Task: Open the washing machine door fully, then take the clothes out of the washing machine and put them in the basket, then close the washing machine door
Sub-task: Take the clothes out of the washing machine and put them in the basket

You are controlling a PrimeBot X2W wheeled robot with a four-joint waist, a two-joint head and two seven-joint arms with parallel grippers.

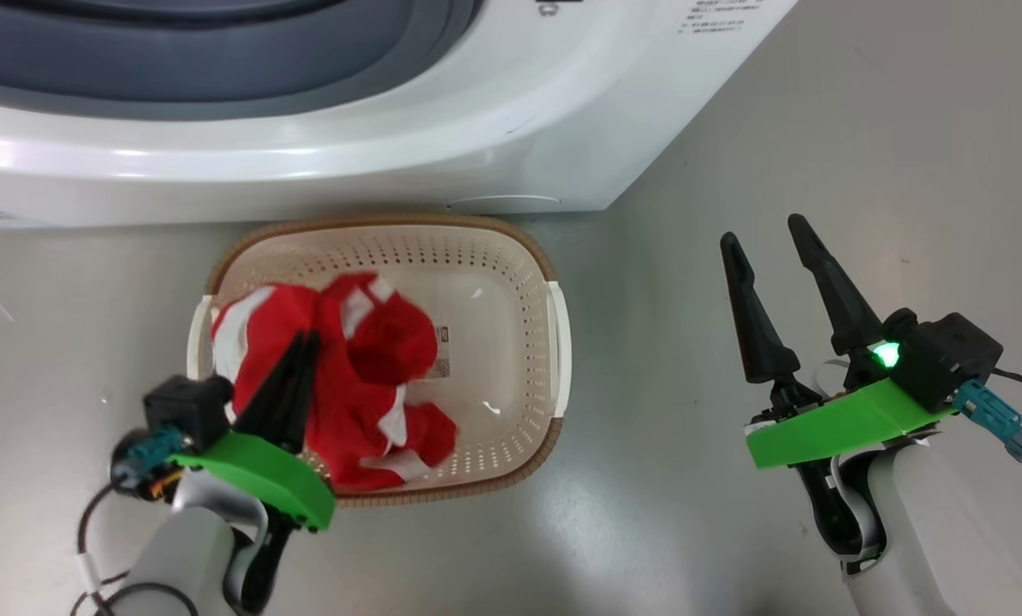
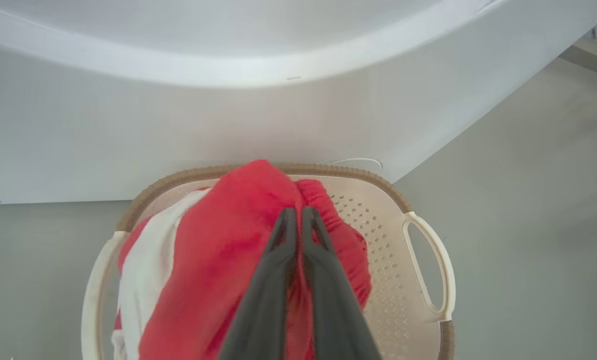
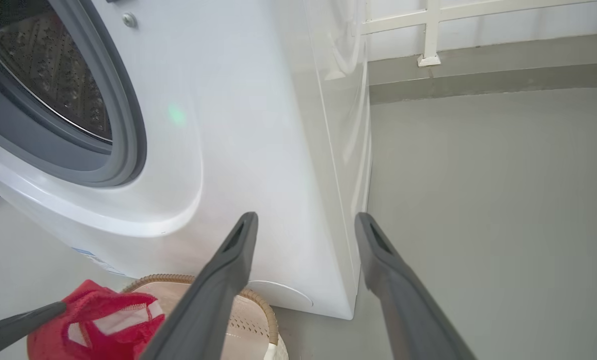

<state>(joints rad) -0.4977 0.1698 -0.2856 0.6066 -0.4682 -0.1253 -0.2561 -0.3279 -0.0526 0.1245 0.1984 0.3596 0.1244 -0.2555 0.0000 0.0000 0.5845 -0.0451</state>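
Red clothes (image 1: 383, 342) lie in one basket (image 1: 498, 257) — left fingers (image 2: 273, 270) clench them, right fingers (image 1: 752, 316) spread.

The left gripper (image 1: 308, 339) hangs over the left half of the basket (image 1: 554, 325), its two dark fingers pressed together and pinching a fold of the clothes (image 1: 374, 342). Its pale forearm trails back past the basket's near left corner. The right gripper (image 1: 763, 231) is held well to the right of the basket with its fingers spread wide and nothing between them, a green wrist bracket and pale forearm behind.
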